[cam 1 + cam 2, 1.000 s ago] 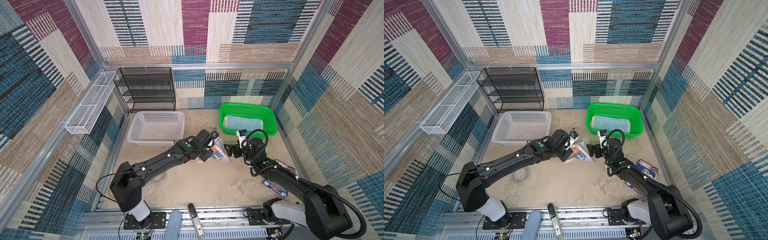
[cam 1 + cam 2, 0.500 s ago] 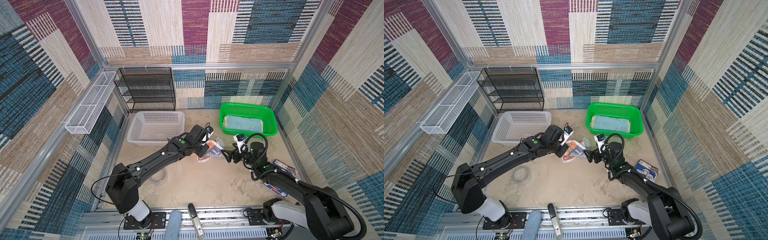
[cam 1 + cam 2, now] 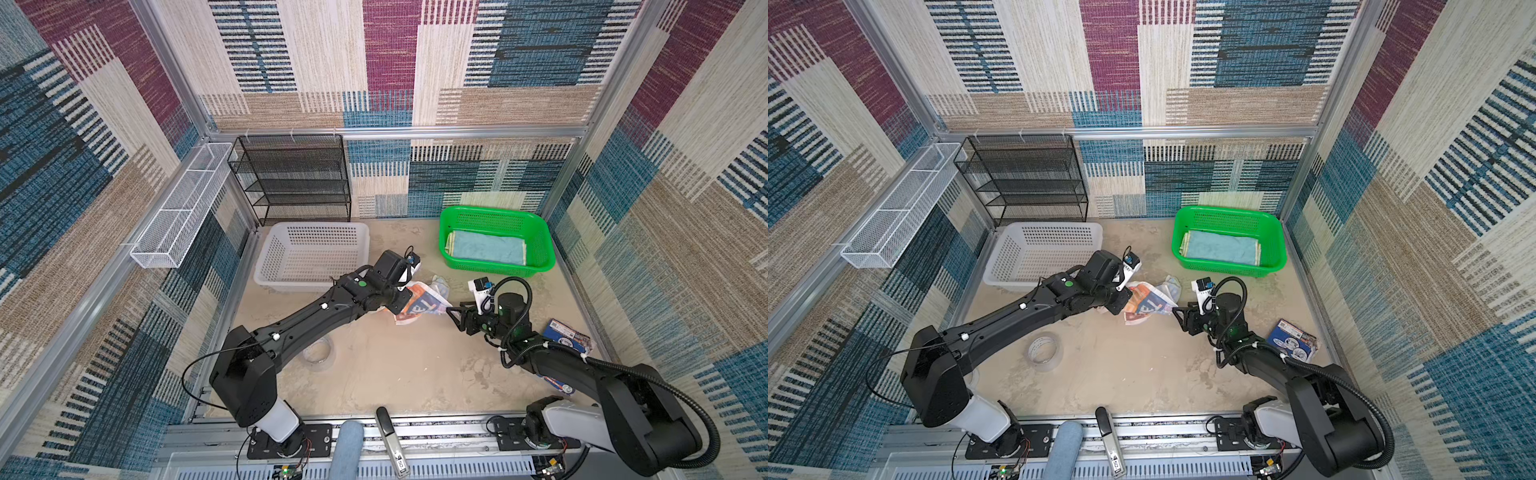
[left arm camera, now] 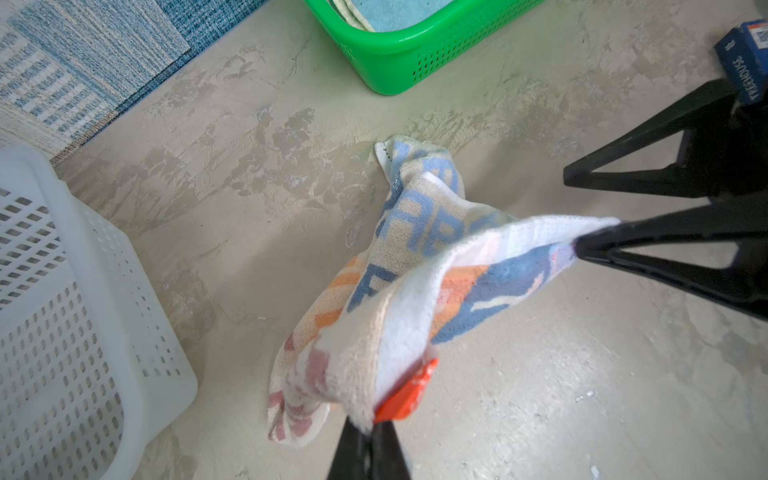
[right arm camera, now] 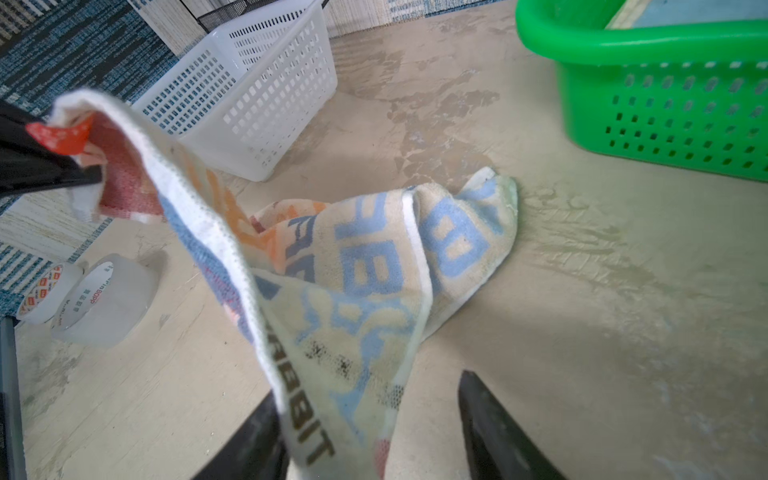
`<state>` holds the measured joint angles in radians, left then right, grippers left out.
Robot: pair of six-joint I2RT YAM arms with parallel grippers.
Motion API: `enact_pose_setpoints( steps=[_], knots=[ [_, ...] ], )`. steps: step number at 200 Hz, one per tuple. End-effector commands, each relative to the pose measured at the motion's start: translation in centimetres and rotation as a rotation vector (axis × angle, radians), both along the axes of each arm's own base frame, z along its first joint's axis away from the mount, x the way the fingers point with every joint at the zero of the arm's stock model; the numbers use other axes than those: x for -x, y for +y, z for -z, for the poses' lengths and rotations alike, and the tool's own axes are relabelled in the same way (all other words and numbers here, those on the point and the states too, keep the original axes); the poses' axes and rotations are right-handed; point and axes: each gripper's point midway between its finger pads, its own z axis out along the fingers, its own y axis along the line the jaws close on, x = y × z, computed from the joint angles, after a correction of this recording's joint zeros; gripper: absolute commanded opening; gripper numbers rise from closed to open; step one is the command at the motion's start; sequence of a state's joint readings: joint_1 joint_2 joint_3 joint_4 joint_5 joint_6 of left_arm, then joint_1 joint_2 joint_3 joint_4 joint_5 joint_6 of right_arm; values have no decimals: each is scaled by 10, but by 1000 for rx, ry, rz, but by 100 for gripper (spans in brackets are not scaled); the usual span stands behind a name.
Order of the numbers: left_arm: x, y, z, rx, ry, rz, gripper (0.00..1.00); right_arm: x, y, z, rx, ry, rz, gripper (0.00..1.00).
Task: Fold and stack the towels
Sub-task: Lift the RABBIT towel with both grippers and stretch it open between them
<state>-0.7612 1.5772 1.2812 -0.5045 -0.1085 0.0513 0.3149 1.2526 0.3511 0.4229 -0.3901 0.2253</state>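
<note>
A cream towel (image 3: 419,305) (image 3: 1146,305) with big orange and blue letters hangs crumpled in the middle, its lower part resting on the floor. My left gripper (image 4: 368,424) is shut on one corner of this towel (image 4: 415,266), by its orange tag. My right gripper (image 5: 370,390) (image 3: 453,313) has its jaws apart around the neighbouring corner of the towel (image 5: 374,266). The white hem lies against one finger and the other finger stands clear. A folded teal and pale yellow towel (image 3: 486,249) lies in the green basket (image 3: 540,257).
A white plastic basket (image 3: 266,270) stands just behind the left arm. A clear tape roll (image 3: 318,353) lies under that arm. A blue box (image 3: 567,334) sits by the right wall. A black mesh rack (image 3: 291,178) and a white wire shelf (image 3: 178,208) line the back left.
The right gripper's jaws have narrowed around the towel's corner. The left gripper has shifted slightly left with its corner, drawing the hem out between the two grippers.
</note>
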Motion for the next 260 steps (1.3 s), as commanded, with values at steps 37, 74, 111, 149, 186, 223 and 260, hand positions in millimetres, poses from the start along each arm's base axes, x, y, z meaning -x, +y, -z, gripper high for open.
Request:
enact_pose_setpoints(
  steps=[37, 74, 111, 149, 186, 223, 260],
  knots=[
    [-10, 11, -10, 22, -35, -70, 0, -30, 8, -34, -38, -74, 21, 0],
    [-30, 17, -51, 66, -86, -122, 0, -55, -11, -104, 28, -223, 144, 0],
    [-40, 13, -117, 116, -183, -94, 0, -63, -25, -184, 72, -368, 218, 0],
    [-33, 11, -182, 186, -268, -42, 0, -60, -29, -246, 116, -469, 218, 0],
    [-4, 17, -224, 275, -285, 19, 0, -26, -21, -303, 100, -572, 112, 0],
    [40, 31, -264, 405, -317, 85, 0, 26, -13, -356, 8, -653, -14, 0],
    [87, 43, -302, 541, -366, 188, 0, 82, -8, -399, -81, -792, -140, 0]
  ],
)
